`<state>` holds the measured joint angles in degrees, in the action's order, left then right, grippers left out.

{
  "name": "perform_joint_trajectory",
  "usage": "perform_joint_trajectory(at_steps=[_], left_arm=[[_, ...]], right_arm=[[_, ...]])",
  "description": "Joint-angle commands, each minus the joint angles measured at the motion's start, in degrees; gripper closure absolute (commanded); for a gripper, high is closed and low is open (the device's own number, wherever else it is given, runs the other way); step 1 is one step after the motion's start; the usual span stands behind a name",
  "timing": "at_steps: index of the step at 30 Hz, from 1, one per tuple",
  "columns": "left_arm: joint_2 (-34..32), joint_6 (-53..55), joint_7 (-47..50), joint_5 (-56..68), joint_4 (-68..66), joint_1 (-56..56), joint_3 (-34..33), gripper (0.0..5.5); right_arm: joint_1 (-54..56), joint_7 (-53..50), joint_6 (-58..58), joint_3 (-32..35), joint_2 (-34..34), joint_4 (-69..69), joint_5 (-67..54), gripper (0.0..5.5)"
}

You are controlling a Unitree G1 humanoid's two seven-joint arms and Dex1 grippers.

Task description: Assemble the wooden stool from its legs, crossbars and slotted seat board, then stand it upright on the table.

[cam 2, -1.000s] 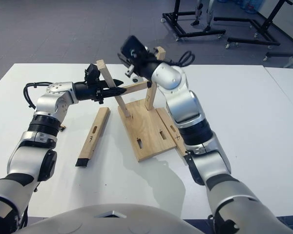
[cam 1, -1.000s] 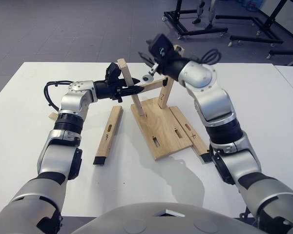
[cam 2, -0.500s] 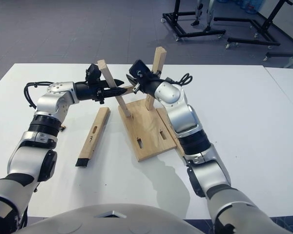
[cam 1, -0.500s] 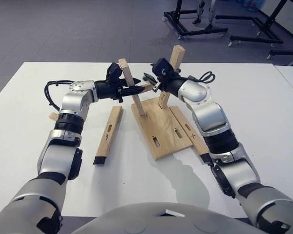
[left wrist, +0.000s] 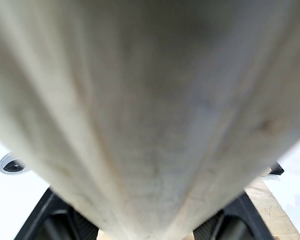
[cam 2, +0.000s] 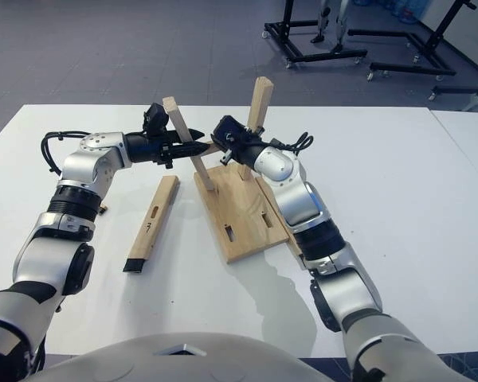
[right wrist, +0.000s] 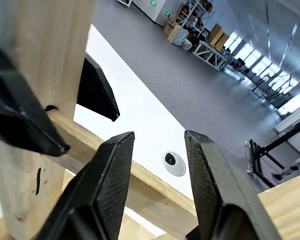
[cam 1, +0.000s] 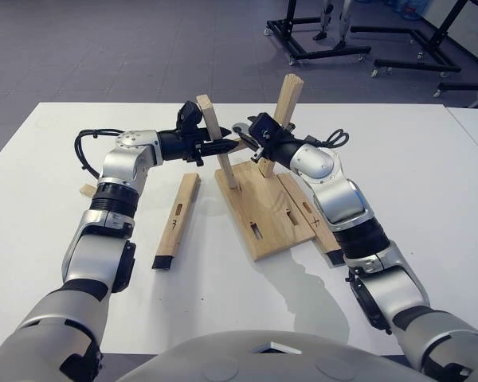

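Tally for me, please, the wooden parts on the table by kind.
Seat board: 1
Legs: 4 (2 standing in the board, 2 lying flat)
Crossbar: 1
Small wooden piece, kind unclear: 1
Total: 7

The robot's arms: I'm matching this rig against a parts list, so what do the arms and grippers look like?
The left arm and right arm have rounded silver-grey shells with black joint bands. A black cable loops at each wrist. The left gripper and right gripper are black, with tapered, pointed fingers; the right's show a carbon weave.
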<state>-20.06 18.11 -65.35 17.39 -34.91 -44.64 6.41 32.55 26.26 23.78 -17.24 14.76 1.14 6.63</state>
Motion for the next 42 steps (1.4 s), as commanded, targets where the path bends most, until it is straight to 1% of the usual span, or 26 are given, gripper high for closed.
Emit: perform_joint_trajectory(at_steps=[1, 4, 6, 8, 11, 14, 18, 20, 24, 29, 33, 36, 42], left_arm=[[-0.71, 4.55, 0.56, -4.48, 0.08, 1.33, 4.4, 3.48], [-0.95, 5.13, 0.71, -6.6, 0.07, 1.06, 7.59, 3.48], [-1.64, 3.1, 1.72, -9.41, 0.94, 1.48, 10.62, 3.48], [-2.31, 2.25, 2.63, -10.79, 2.17, 2.17, 12.8, 3.48], [-1.93, 4.48, 4.72, -10.17, 1.27, 2.87, 13.78, 3.48], [-1.31, 8.64, 4.84, -6.32, 1.17, 4.67, 12.2, 3.48], [-0.33, 15.21, 5.32, 0.75, 0.26, 6.42, 6.62, 3.48], [-0.53, 16.06, 5.68, 1.67, 0.12, 7.24, 6.04, 3.48], [-1.51, 13.22, 6.4, -1.74, 1.04, 9.14, 9.18, 3.48], [-3.61, 4.45, 8.14, -8.16, 2.13, 10.61, 14.78, 3.48], [-4.81, -1.65, 8.53, -10.01, 3.03, 10.86, 17.32, 3.48], [-4.62, -1.54, 8.7, -8.28, 2.44, 11.41, 17.01, 3.48], [-3.58, 5.37, 7.33, -2.44, 3.09, 10.75, 13.95, 3.48]], right_arm=[[5.72, 1.2, 6.94, 5.0, -2.47, -5.62, -5.38, 3.65], [10.93, 0.97, 12.26, 8.61, -3.61, -8.77, -9.04, 3.65], [12.71, 0.27, 14.49, 10.16, -4.22, -9.62, -10.57, 3.65], [13.16, -0.3, 15.65, 10.75, -4.52, -10.0, -11.15, 3.65], [12.78, -1.09, 16.41, 11.09, -4.59, -10.0, -11.49, 3.65], [12.46, -1.46, 16.48, 11.11, -4.43, -9.66, -11.66, 3.65], [12.13, -1.49, 16.43, 10.7, -4.02, -9.54, -11.79, 3.65], [12.01, -1.44, 16.44, 10.6, -3.92, -9.59, -11.76, 3.65], [11.87, -1.35, 16.33, 10.52, -3.7, -9.68, -11.71, 3.65], [11.48, -1.46, 16.39, 10.62, -3.44, -10.04, -11.63, 3.65], [11.47, -1.65, 16.38, 10.73, -3.48, -10.09, -11.56, 3.65], [11.43, -1.7, 16.43, 10.87, -3.52, -10.02, -11.62, 3.65], [11.41, -1.76, 16.47, 10.96, -3.66, -9.91, -11.74, 3.65]])
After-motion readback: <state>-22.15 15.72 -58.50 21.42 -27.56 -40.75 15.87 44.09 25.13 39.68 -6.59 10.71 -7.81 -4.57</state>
